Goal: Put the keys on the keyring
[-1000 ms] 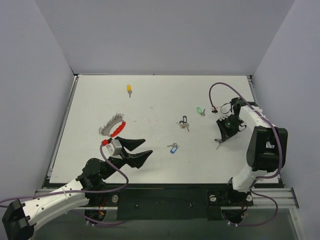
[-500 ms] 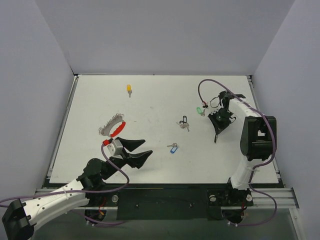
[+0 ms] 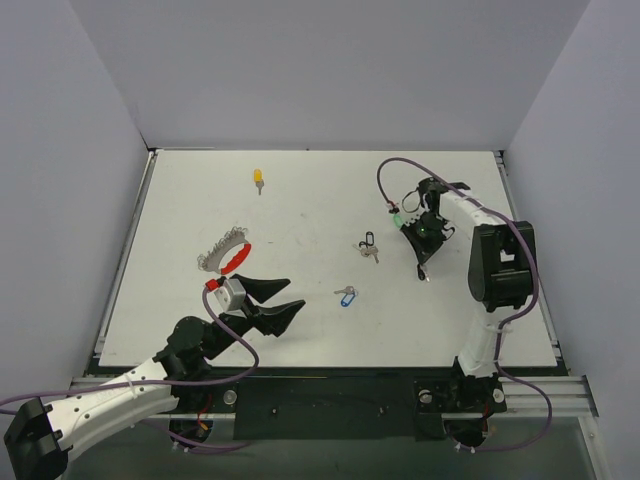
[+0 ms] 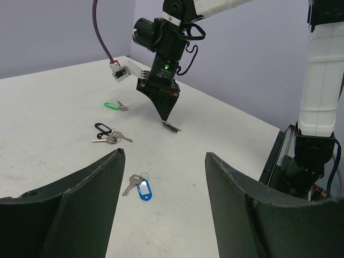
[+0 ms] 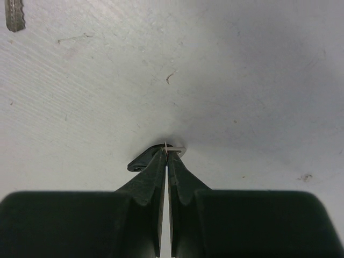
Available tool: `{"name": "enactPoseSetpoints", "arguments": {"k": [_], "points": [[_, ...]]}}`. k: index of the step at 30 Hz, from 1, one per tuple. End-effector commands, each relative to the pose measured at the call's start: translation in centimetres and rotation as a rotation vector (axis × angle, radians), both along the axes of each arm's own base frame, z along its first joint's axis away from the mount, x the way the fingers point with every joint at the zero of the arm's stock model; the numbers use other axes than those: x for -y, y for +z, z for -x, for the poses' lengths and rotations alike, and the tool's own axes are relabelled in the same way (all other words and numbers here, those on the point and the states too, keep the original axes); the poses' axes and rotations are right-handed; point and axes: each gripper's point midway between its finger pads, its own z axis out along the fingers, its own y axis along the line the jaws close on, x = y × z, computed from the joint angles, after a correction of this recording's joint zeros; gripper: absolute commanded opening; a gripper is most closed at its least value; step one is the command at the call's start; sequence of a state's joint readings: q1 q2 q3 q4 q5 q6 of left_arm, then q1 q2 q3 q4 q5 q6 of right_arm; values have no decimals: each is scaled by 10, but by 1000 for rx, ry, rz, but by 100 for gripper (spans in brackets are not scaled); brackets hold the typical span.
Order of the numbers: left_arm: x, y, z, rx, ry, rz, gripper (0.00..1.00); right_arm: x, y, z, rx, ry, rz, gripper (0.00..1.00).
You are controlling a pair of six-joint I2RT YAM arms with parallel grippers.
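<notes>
Top external view shows the keyring [image 3: 228, 252] lying on the left part of the counter [image 3: 300, 200], its red arc toward the left claw [image 3: 296, 293], which hangs just beside it with its fingers spread wide and nothing between them. This looks like a waiting pose, placed to take hold of the ring once a key is brought over. The loose keys lie well apart from the ring: a yellow-tagged key [image 3: 258, 179] at the far side, a black-tagged key [image 3: 368, 246] and a blue-tagged key [image 3: 346, 296] near the middle, and a green-tagged key [image 3: 399, 221] beside the right arm. The right claw [image 5: 167, 153] points steeply down at the counter, its fingers pressed nearly together on the thin edge of a small key [image 5: 141, 162]. The key's other end appears to rest on the surface. Such a narrow, tip-only pinch is probably all a flat key lying on a flat counter allows, and it may twist or slip when lifted. From the left wrist, the same small key [image 4: 171, 127] sits right under those closed tips.
</notes>
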State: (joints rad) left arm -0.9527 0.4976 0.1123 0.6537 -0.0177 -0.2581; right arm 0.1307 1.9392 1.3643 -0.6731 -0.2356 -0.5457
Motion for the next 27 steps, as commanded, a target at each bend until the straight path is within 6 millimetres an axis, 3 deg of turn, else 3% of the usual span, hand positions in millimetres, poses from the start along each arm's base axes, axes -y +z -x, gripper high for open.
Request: {"name": "enactPoseSetpoints", "arguments": {"k": [1, 15, 27], "points": [[-2, 10, -1, 17, 8, 37, 71, -4, 1, 0, -31, 1, 33, 0], [-3, 11, 0, 18, 8, 40, 71, -10, -4, 1, -52, 35, 58, 0], [-3, 13, 1, 18, 3, 46, 71, -14, 1, 0, -44, 21, 32, 17]]}}
